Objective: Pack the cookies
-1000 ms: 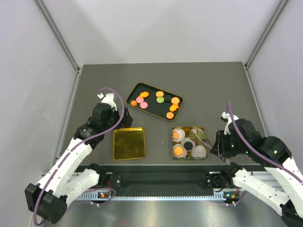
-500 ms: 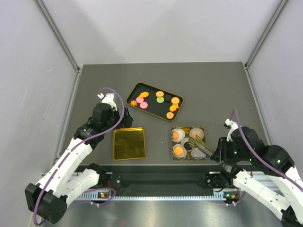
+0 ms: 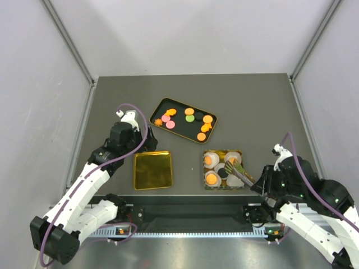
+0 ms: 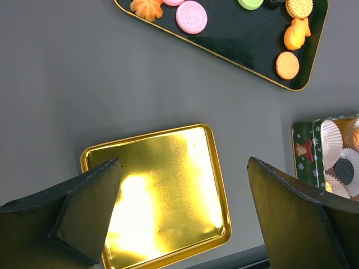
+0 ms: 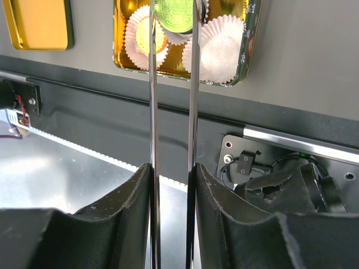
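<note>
Several orange, pink, green and black cookies [image 3: 189,111] lie on a black tray [image 3: 159,106]; they also show in the left wrist view [image 4: 191,15]. My right gripper [image 3: 263,182] [image 5: 173,167] is shut on metal tongs [image 5: 152,112]. The tongs pinch a green cookie [image 5: 174,14] [image 3: 234,161] over a gold tin [image 5: 241,56] lined with white paper cups [image 5: 221,47]. Some cups hold orange cookies [image 3: 212,179] and a black one [image 4: 343,170]. My left gripper [image 4: 184,162] [image 3: 147,144] is open and empty above the gold lid [image 4: 162,190].
The gold lid [image 3: 152,170] lies left of the tin [image 3: 223,152], both near the table's front edge. The black tray [image 4: 235,50] sits behind them. A metal rail and cabling run below the front edge [image 5: 291,145].
My right gripper has drawn back toward the near right corner, the tongs still reaching over the tin with the green cookie. The left arm has not moved.
</note>
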